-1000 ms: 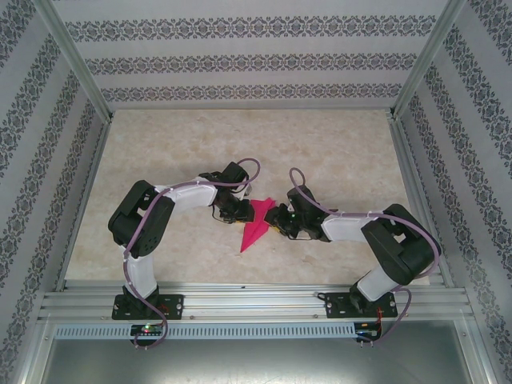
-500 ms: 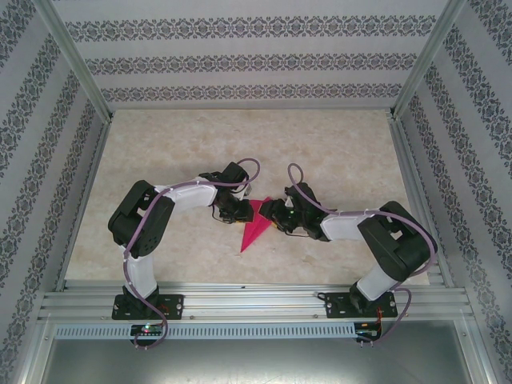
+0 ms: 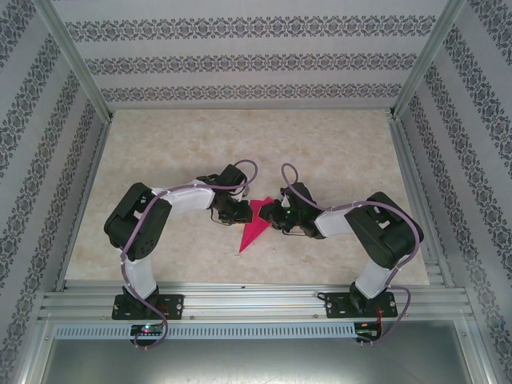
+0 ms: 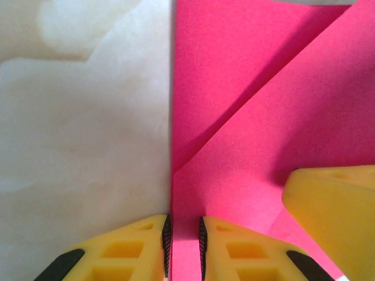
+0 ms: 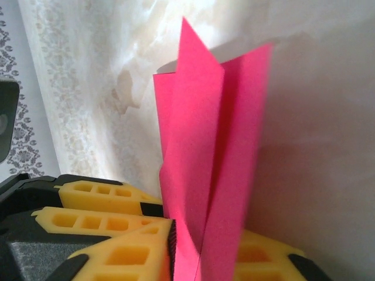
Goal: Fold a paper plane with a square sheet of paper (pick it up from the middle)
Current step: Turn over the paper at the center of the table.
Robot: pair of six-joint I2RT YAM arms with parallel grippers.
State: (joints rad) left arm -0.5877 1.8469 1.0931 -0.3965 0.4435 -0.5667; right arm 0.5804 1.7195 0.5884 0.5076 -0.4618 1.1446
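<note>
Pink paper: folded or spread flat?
Folded: the pink paper has a pointed dart outline from above, with layered diagonal flaps in the left wrist view.

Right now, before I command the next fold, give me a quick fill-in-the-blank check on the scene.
1. The paper plane is ____ in colour.
2. In the top view its sharp tip points toward the arms' ____.
3. It sits ____ the left gripper and the right gripper.
4. In the right wrist view, the right gripper's jaws are ____ on the paper.
Missing words: pink; bases; between; closing.
</note>
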